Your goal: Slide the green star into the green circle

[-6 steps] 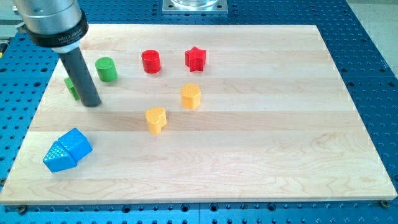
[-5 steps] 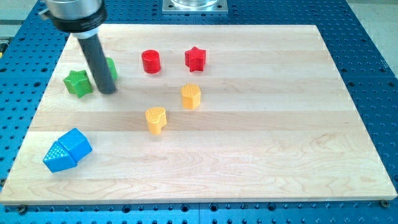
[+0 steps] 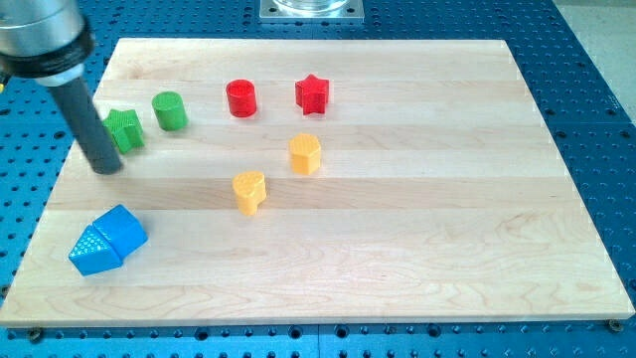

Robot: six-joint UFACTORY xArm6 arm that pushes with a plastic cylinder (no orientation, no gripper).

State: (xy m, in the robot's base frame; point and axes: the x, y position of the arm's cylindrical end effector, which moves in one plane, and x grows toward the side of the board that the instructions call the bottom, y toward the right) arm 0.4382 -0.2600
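The green star (image 3: pixel 125 129) lies near the board's upper left. The green circle (image 3: pixel 170 110), a short cylinder, stands just to its upper right, a small gap apart. My tip (image 3: pixel 105 166) rests on the board at the star's lower left, with the dark rod rising along the star's left side and partly covering its left edge.
A red cylinder (image 3: pixel 241 97) and a red star (image 3: pixel 312 93) sit at the view's top middle. Two yellow blocks (image 3: pixel 305 154) (image 3: pixel 249 191) lie in the middle. Two joined blue blocks (image 3: pixel 107 240) sit at the lower left. The wooden board (image 3: pixel 417 219) lies on a blue perforated table.
My tip swung from between the star and circle over to the star's left side. The green star sits about as close to the circle as before.
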